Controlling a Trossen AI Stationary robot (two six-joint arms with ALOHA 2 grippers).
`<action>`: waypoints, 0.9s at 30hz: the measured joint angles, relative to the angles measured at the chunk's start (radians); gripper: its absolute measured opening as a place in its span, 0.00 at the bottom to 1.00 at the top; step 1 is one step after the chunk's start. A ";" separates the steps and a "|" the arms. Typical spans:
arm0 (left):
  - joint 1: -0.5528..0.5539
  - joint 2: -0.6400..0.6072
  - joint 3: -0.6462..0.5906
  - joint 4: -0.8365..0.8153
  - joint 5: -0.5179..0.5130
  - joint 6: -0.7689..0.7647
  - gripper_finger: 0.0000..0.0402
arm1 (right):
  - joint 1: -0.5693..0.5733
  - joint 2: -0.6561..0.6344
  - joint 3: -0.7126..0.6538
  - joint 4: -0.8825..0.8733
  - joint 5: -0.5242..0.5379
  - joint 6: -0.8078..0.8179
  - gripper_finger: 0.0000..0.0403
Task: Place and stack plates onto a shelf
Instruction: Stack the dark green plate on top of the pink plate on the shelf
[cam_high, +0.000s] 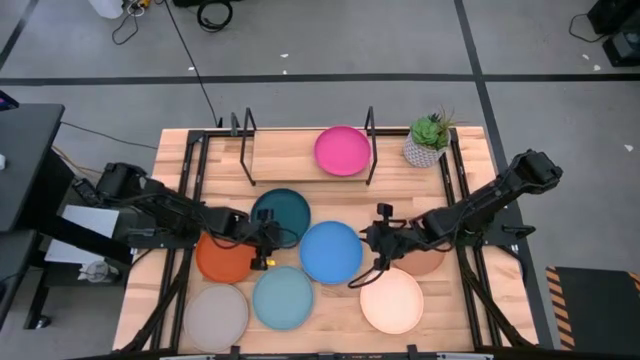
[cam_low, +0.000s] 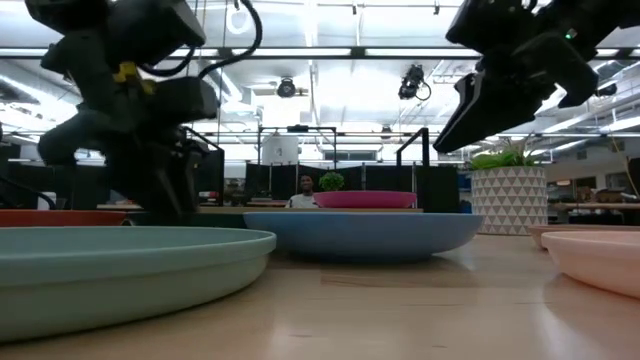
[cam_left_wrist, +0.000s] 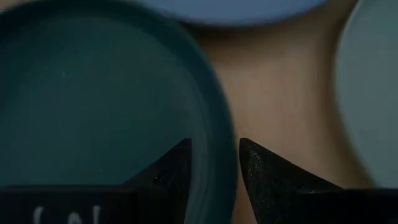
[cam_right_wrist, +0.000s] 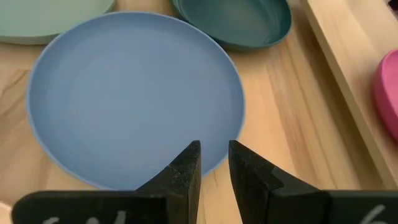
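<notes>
The shelf (cam_high: 300, 160) stands at the table's far edge with the magenta plate (cam_high: 342, 150) on its right half. The other plates lie on the table: dark teal (cam_high: 285, 210), blue (cam_high: 331, 252), orange (cam_high: 220, 260), light teal (cam_high: 283, 298), grey (cam_high: 215, 318), cream (cam_high: 392, 300), and brown (cam_high: 428, 262) mostly hidden under the right arm. My left gripper (cam_high: 268, 240) is down at the dark teal plate's near rim, not yet shut on it. My right gripper (cam_right_wrist: 214, 155) hovers above the blue plate's (cam_right_wrist: 134, 93) right rim, its fingers almost together, touching nothing. My left gripper straddles the dark teal plate's rim (cam_left_wrist: 214, 124) on the side facing the blue and light teal plates. One finger (cam_left_wrist: 177, 165) is inside the plate and one (cam_left_wrist: 261, 174) outside. The fingers come from above, pointing down. The plate is not lifted.
A small potted plant (cam_high: 430, 140) stands at the far right, beside the shelf's black wire upright (cam_high: 370, 130). The shelf's left half (cam_high: 275, 150) is bare wood. Plates lie close together on the near half of the table. A person (cam_low: 303, 195) is far off in the room.
</notes>
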 joint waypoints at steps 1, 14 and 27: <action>-0.001 0.006 0.000 0.010 -0.006 0.000 0.35 | 0.004 0.000 0.000 0.000 0.006 -0.001 0.22; -0.006 0.016 0.000 0.012 -0.026 0.004 0.12 | 0.013 0.000 -0.047 0.072 0.025 0.010 0.22; 0.034 -0.032 0.149 -0.129 0.015 -0.001 0.04 | 0.031 0.001 -0.061 0.100 0.017 0.029 0.22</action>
